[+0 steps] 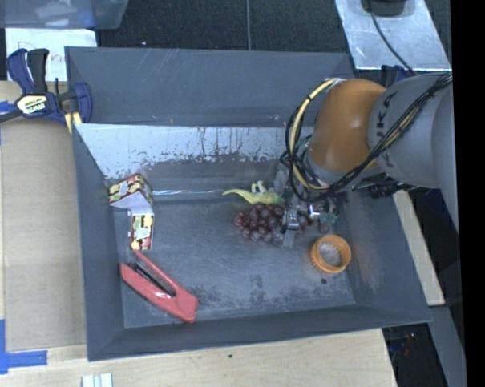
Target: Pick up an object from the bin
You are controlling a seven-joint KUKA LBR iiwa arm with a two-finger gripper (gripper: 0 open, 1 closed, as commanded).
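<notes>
The bunch of dark purple grapes point(258, 222) lies mid-frame on the floor of the grey bin point(222, 85). The pincer point(296, 220) sits low at its right edge, and I cannot tell whether it is released or clenched. In my judgement the lumpy bunch could roll or slip from a grasp, or the yellow-green piece point(249, 195) just above could get caught too. Count: one bunch, one yellow-green piece, one orange ring point(331, 254) lower right, one red tool point(157, 291) lower left, one printed carton point(134, 208) left.
</notes>
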